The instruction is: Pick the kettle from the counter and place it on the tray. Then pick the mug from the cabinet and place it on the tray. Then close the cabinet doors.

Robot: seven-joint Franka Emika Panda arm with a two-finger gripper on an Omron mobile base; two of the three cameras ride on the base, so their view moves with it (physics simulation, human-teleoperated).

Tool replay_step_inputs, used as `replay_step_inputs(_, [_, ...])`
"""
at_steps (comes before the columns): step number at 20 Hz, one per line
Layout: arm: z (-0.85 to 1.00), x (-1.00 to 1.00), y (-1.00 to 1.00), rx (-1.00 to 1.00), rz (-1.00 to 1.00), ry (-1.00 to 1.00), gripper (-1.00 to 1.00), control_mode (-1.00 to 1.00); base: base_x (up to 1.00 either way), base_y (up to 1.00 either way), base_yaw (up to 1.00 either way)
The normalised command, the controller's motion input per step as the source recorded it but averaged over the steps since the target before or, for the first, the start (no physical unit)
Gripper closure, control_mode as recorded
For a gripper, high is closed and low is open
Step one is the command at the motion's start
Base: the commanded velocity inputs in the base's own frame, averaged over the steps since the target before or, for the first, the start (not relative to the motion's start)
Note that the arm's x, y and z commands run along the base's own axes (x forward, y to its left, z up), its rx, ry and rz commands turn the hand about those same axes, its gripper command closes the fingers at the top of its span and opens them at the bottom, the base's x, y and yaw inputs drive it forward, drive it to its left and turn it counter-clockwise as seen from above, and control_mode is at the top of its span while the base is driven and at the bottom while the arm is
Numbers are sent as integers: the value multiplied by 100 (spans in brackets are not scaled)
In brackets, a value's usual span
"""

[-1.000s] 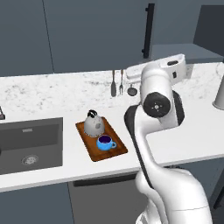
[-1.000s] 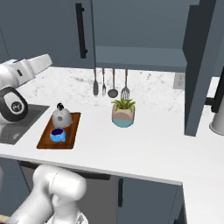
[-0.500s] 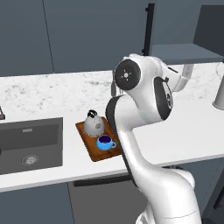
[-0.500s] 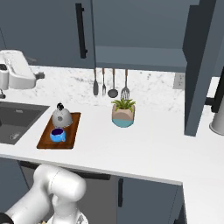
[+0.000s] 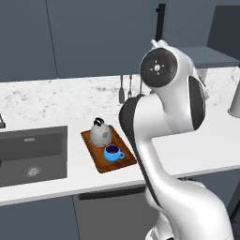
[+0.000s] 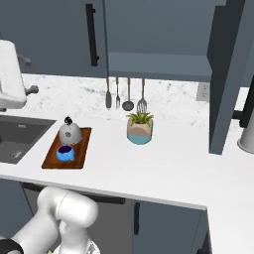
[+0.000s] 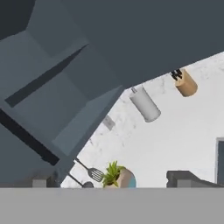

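While the kettle (image 6: pixel 70 133) stands upright, the tray (image 6: pixel 51 158) runs front-to-back

I see grey speckled kettle (image 5: pixel 100 133) with black knob, bright blue mug (image 5: pixel 112 153) dark inside, both on reddish-brown tray (image 5: pixel 123 162). Backsplash (image 5: pixel 47 101) white marble, grey veins. Sink (image 5: pixel 33 154) dark. Cabinet (image 6: pixel 149 30) slate-blue, black bar handle (image 6: pixel 92 34). Plant (image 6: pixel 139 127) green, pot tan over teal.
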Motion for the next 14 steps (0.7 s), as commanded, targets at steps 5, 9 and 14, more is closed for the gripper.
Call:
replay_step_inputs(5, [-2, -13, -25, 16, -2, -38, -100, -100, 0, 0, 0])
replay_step_inputs(9, [0, -18, -34, 15, -10, -43, -100, -100, 0, 0, 0])
replay_step_inputs(14, [0, -9, -40, 5, -23, -22, -100, -100, 0, 0, 0])
